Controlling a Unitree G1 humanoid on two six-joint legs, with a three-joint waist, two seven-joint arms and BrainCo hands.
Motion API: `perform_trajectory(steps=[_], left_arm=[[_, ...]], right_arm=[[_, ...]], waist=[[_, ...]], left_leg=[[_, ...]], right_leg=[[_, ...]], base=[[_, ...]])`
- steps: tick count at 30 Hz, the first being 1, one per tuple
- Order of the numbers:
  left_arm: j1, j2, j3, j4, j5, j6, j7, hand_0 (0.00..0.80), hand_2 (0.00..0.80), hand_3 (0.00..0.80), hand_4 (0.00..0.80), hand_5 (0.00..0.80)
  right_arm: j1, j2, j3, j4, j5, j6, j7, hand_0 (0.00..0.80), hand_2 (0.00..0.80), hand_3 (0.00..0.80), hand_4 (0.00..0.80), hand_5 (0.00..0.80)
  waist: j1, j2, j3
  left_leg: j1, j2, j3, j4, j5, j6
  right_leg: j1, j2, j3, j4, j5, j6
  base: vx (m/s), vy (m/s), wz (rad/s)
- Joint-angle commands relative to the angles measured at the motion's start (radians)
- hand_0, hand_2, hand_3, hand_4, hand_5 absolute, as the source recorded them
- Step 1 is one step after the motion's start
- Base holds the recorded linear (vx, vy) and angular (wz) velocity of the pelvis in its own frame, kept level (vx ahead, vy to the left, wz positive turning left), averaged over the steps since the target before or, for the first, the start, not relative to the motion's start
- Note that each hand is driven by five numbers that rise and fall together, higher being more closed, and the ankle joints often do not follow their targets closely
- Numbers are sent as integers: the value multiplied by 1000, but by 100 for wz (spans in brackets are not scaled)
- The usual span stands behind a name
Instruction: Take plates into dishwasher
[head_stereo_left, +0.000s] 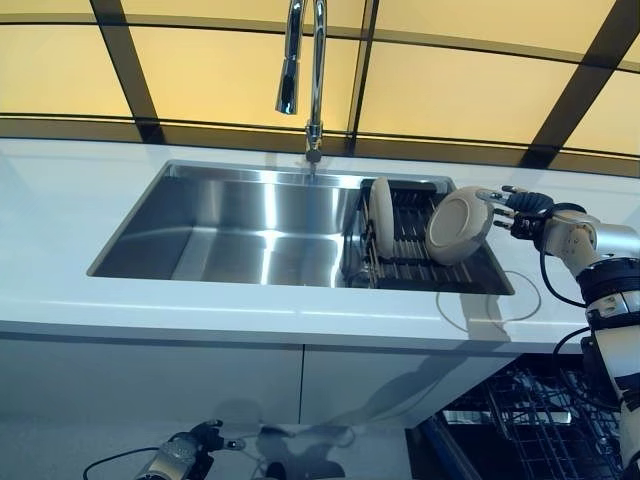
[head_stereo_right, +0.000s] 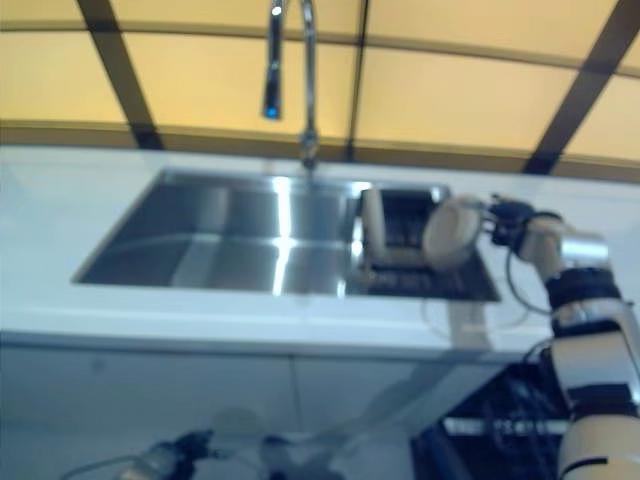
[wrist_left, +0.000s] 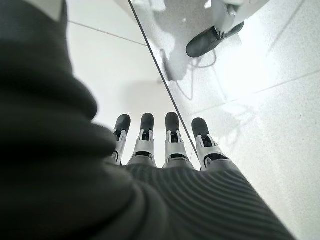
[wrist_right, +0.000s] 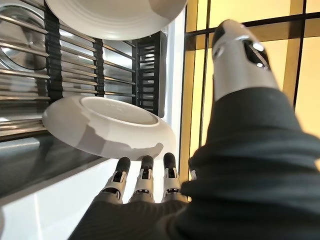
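Low at the view's near edge, the left hand (wrist_left: 167, 142) hangs idle, fingers straight. Over the rack (head_stereo_left: 400, 245) in the sink (head_stereo_left: 250, 230), the right hand (head_stereo_left: 515, 208) reaches with straight fingers toward a tilted plate (head_stereo_left: 458, 224), not gripping. A nudge could topple it against the second plate (head_stereo_left: 381, 215).

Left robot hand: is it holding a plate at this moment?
No. The left robot hand hangs low with straight fingers over the floor, holding nothing.
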Motion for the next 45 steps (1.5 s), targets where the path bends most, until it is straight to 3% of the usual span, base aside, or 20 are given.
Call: perform_trajectory(steps=[1, 21, 45], left_arm=[[-85, 11, -57, 56, -41, -1, -10, 0, 0, 0, 0, 0], [-128, 8, -74, 69, -64, 25, -19, 0, 0, 0, 0, 0], [-175, 26, -79, 81, -81, 63, -51, 0, 0, 0, 0, 0]], right_arm=[[-75, -27, 3, 26, 20, -9, -30, 0, 0, 0, 0, 0], [-66, 25, -20, 65, 61, 23, -110, 0, 0, 0, 0, 0], [-56, 49, -19, 69, 79, 6, -56, 0, 0, 0, 0, 0]], waist=[[31, -1, -7], [31, 8, 4], [22, 12, 4]], left_leg=[[51, -33, 27, 3, -95, 0], [63, -37, 18, 3, -100, 5], [74, -40, 17, 3, -104, 7]], right_leg=[[9, -17, -45, 57, -47, 49], [14, -15, -48, 72, -59, 46], [22, -13, -49, 74, -63, 46]], base=[[0, 0, 0], [0, 0, 0], [0, 0, 0]])
